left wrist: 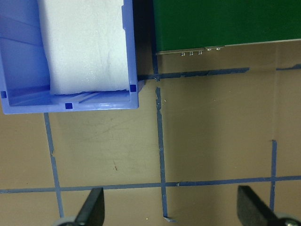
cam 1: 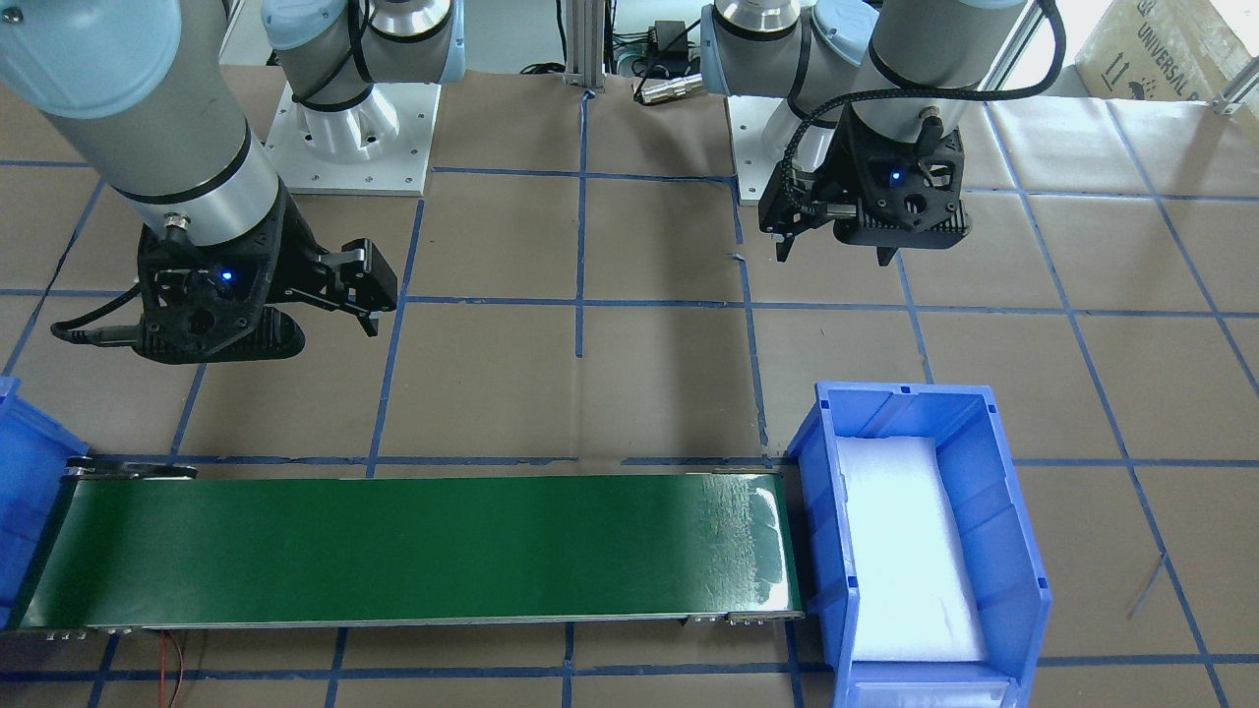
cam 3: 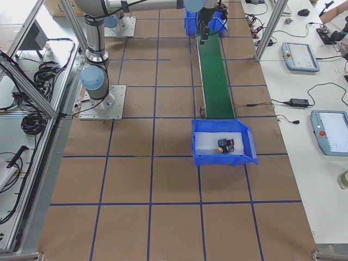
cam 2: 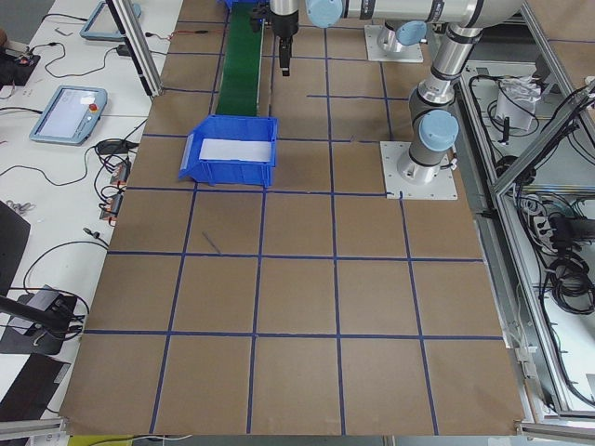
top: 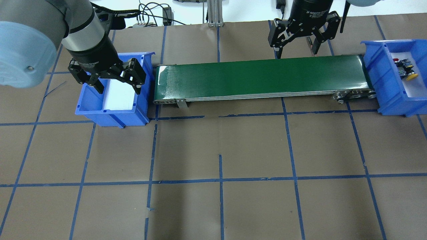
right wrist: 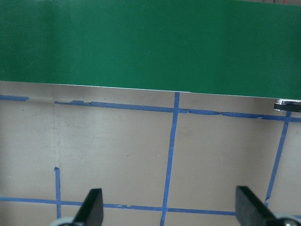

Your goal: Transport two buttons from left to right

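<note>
Since the yellow-capped and red-capped push-button switches (top: 404, 67) already lie in the right blue plastic bin (top: 376, 66), a needless dip by either arm's wide, empty jaws could jostle them.

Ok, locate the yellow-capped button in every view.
Front-facing: not in it.
Overhead: yellow-capped button far right, in the blue bin.
Exterior left: not discernible.
Exterior right: centre, in that bin.
Left wrist: not in it.
Right wrist: not in it.
Shared landmark: green conveyor belt ending at the bin.

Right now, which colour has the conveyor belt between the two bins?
The conveyor belt is dark green, clearest in the overhead exterior view.
</note>
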You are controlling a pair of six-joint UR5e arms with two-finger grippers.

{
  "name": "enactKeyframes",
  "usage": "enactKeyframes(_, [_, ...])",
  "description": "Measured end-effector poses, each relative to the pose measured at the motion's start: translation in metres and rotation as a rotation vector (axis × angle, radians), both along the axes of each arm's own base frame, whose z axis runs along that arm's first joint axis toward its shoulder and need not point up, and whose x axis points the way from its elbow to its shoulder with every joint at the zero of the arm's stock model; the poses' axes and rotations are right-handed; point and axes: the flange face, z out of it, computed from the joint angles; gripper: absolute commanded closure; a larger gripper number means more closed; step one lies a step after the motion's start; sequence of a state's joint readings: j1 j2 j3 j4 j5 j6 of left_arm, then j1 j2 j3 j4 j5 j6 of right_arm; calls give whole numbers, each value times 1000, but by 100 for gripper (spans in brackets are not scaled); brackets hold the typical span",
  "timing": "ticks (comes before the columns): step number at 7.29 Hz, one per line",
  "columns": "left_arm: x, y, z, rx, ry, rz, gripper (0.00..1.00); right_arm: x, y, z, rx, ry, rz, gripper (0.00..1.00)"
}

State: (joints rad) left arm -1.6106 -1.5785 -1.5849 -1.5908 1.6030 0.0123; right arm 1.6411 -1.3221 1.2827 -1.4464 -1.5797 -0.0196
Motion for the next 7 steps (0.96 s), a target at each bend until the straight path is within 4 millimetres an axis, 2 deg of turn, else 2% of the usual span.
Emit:
enactKeyframes(3, [0, 0, 0, 0, 0, 0, 0, 9, 2, -5, 8, 2, -7, 0])
enactKeyframes(7, [0, 0, 0, 0, 0, 0, 0, 10, 3, -14, 26, 3, -1, 0])
